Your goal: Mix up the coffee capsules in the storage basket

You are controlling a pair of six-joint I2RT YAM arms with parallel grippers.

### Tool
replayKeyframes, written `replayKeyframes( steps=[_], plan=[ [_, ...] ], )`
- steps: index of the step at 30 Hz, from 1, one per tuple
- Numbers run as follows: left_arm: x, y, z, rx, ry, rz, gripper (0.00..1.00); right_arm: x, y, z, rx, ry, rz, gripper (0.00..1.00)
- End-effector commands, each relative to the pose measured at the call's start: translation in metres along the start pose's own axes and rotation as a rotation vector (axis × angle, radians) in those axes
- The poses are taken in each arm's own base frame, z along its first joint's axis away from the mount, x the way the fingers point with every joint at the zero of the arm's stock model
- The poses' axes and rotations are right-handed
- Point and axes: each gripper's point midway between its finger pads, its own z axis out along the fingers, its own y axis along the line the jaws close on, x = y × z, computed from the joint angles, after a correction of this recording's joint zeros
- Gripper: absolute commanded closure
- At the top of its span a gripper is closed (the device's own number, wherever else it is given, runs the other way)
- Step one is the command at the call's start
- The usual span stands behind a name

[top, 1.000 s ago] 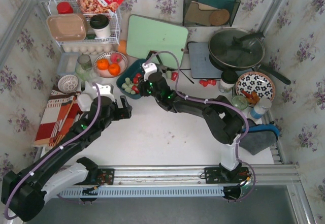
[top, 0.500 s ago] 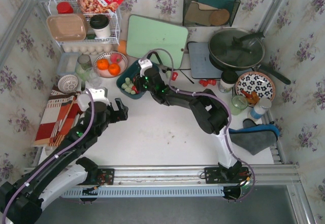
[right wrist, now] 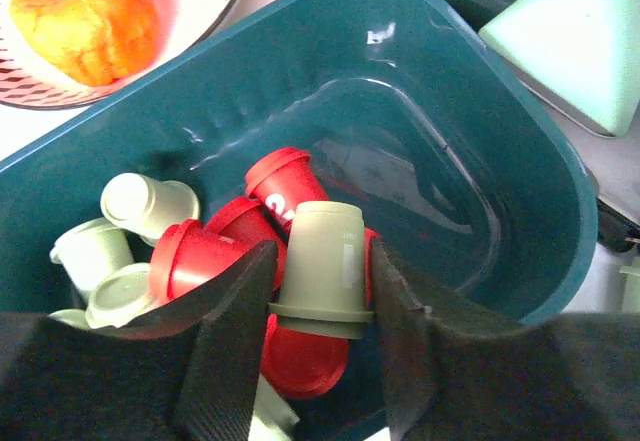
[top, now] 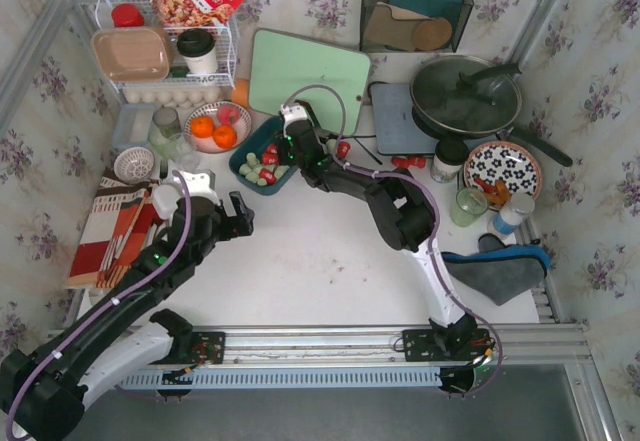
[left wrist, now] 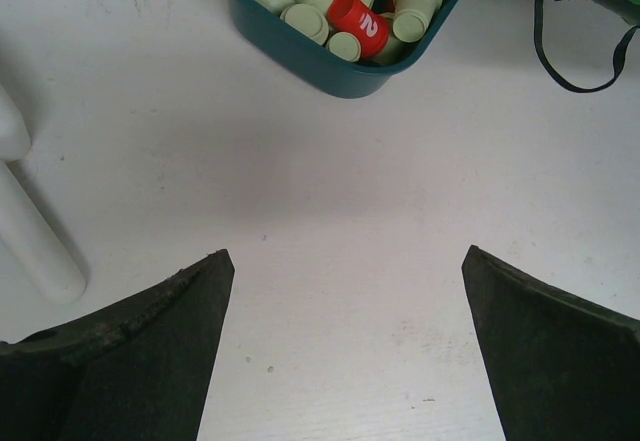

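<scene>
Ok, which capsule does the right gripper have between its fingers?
The pale green capsule pinched in the right gripper, rim toward the wrist; the other capsules beneath it lie loose in the teal storage basket.

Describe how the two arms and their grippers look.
Left arm and right arm are black jointed links with white sections near the bases and white wrist blocks, small green lights on the joints, and a lilac cable looped along each. Left gripper and right gripper have matte black, wedge-shaped fingers.
</scene>
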Motion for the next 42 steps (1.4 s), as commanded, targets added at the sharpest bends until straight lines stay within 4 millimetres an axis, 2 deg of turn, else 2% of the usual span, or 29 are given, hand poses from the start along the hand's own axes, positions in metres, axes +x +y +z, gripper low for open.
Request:
replayKeyframes(
  steps=[1,5,6,7,11,15,18,22,26,30,31,39,42],
  plan=[
    [-0.008,-0.004,0.001,0.007,-0.019,-0.002,0.01,-0.001,-0.01,0.002,0.059,-0.002,-0.028,0.42],
    [-0.006,-0.003,0.002,0.003,-0.013,0.0,0.01,-0.011,-0.007,-0.007,0.044,0.004,-0.027,0.26],
    [-0.006,-0.003,0.002,0.004,-0.013,0.0,0.01,-0.016,-0.005,-0.012,0.035,-0.001,-0.024,0.17],
    [-0.006,-0.003,0.002,0.004,-0.014,-0.001,0.01,-0.02,-0.003,-0.017,0.025,-0.006,-0.022,0.02],
    [-0.006,-0.003,0.002,0.002,-0.011,0.001,0.01,-0.035,-0.006,-0.041,0.035,-0.024,-0.015,0.0],
    [-0.006,-0.002,0.002,-0.001,-0.013,0.004,0.01,-0.051,-0.018,-0.072,0.081,-0.065,-0.024,0.0],
    [-0.006,-0.001,0.003,-0.006,-0.011,0.006,0.01,-0.06,-0.032,-0.101,0.138,-0.094,-0.043,0.0],
    [-0.005,-0.002,0.004,-0.005,-0.009,0.005,0.01,-0.065,-0.061,-0.145,0.26,-0.135,-0.056,0.0],
    [-0.002,-0.001,0.005,-0.009,0.004,0.004,0.01,-0.054,-0.091,-0.189,0.384,-0.157,-0.055,0.0],
    [-0.003,-0.003,0.003,0.004,0.013,0.004,0.01,-0.033,-0.117,-0.23,0.483,-0.169,-0.023,0.0],
    [-0.002,-0.002,0.004,-0.005,0.011,-0.005,0.01,-0.023,-0.124,-0.24,0.504,-0.164,-0.02,0.0],
    [0.006,-0.002,0.022,-0.032,0.064,0.043,0.0,0.005,-0.156,-0.306,0.58,-0.285,-0.013,0.0],
    [0.009,-0.013,0.032,0.019,0.099,0.09,0.0,0.011,-0.165,-0.327,0.589,-0.379,-0.036,0.0]
  ],
)
